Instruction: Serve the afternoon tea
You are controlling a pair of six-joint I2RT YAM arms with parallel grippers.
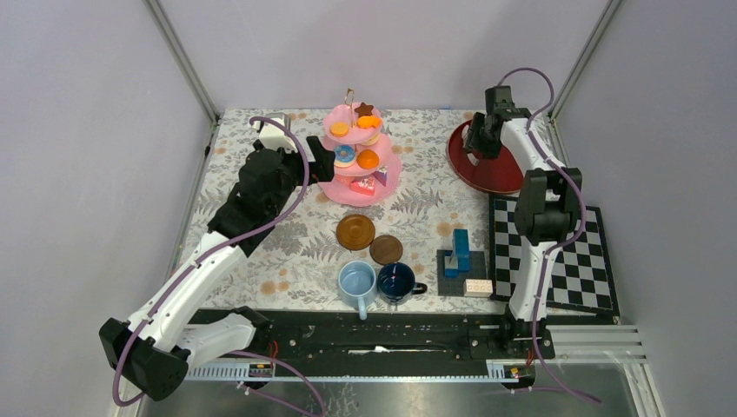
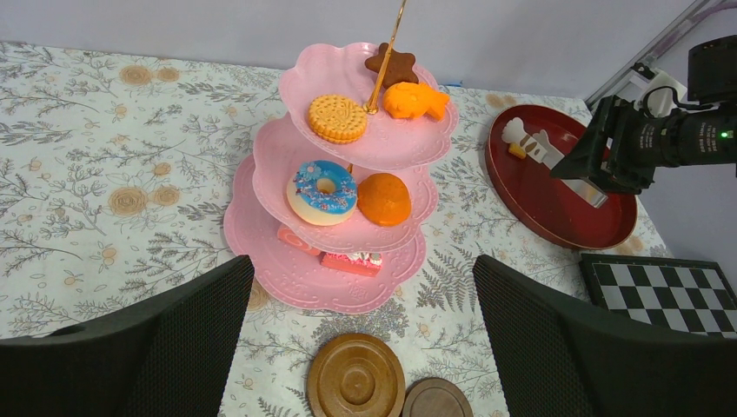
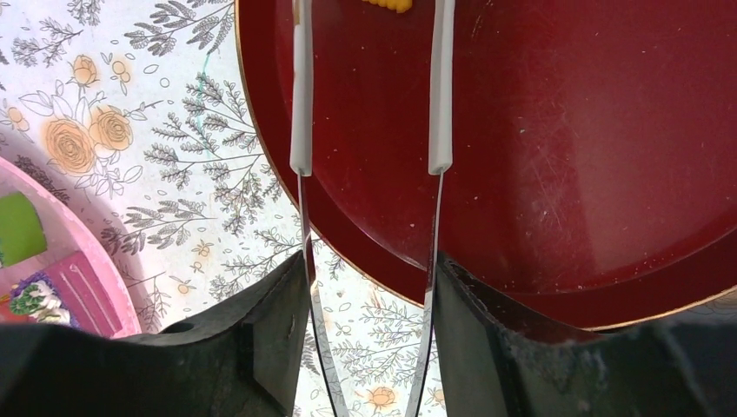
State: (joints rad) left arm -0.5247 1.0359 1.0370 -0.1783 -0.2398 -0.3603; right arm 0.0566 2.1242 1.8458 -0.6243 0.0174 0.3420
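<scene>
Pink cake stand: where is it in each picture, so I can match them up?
Top external: the pink stand is in the upper middle of the picture.
Left wrist: it stands in the centre, all three tiers showing.
Right wrist: only a piece of it shows, at the lower left edge.
Shared landmark: the red tray, right of the stand in every view.

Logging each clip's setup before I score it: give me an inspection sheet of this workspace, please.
Surface: floral tablecloth, lying flat.
Job's things: pink three-tier stand loaded with pastries; two brown saucers, bare; light-blue mug and dark-blue mug side by side.
Clutter: blue block stack; chequered board.
Grippers: left gripper open, facing the stand; right gripper holding tongs over the red tray.
Cables: purple cables along both arms.
Surroundings: plain walls, metal frame posts.
</scene>
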